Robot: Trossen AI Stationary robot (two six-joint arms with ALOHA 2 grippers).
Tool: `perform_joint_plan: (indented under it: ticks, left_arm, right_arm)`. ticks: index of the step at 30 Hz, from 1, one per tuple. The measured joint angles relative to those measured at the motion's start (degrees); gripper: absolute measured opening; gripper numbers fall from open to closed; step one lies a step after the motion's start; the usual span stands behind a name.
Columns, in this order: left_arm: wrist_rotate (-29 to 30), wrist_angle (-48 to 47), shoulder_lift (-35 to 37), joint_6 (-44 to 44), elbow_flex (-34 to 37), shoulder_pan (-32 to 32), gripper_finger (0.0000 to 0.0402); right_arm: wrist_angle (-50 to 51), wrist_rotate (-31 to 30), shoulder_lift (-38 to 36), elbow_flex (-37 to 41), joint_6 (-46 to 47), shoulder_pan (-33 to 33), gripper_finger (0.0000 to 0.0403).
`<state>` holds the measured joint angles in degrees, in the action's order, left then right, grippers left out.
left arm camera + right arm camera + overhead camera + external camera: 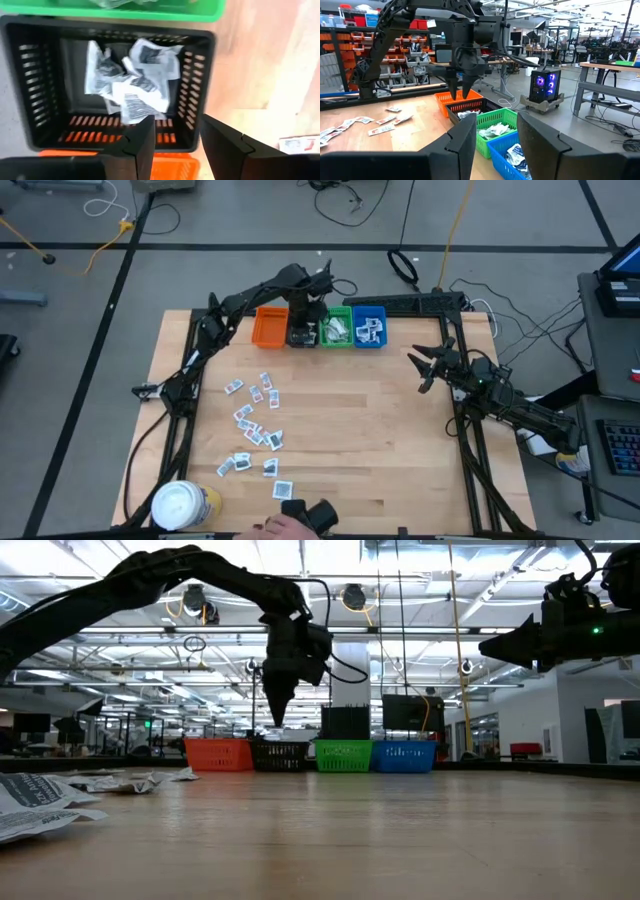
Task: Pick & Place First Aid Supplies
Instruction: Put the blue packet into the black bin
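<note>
Left tool hangs directly above the black bin, fingers pointing down and parted, with nothing between them; in the low view its tips are clear of the bin's rim. White packets with dark print lie heaped on the floor of the black bin. The black bin is second in a row of four at the far edge of the table: orange bin, black, green bin, blue bin, each touching the next. The green and blue bins also hold pale packets. More loose packets lie scattered on the left half of the table, well apart from the bins. Right tool hovers above the table's right side, fingers apart and empty, aimed toward the bins. A yellow tub with a white lid stands at the near left corner. A person's hand shows at the near edge.
</note>
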<state>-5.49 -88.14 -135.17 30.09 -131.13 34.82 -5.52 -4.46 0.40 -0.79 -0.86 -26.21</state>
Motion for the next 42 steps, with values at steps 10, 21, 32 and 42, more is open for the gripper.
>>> perform_joint_plan:
  ticks: [10, 21, 32, 42]
  left_arm:
    - [1.0, 0.8, 3.9, 1.2, 0.8, -7.5, 0.0141]
    - [1.1, 1.7, 6.1, 1.1, 1.3, -19.2, 0.014]
    - [1.1, 1.7, 6.1, 1.1, 1.4, -32.9, 0.0141]
    - [1.5, 1.8, 6.1, 0.2, 1.6, -45.6, 0.0141]
  right_arm:
    - [0.0, 0.0, 0.0, 0.0, 0.0, 0.0, 0.0139]
    - [0.0, 0.0, 0.0, 0.0, 0.0, 0.0, 0.0139]
    - [0.0, 0.0, 0.0, 0.0, 0.0, 0.0, 0.0139]
    - [0.0, 0.0, 0.0, 0.0, 0.0, 0.0, 0.0139]
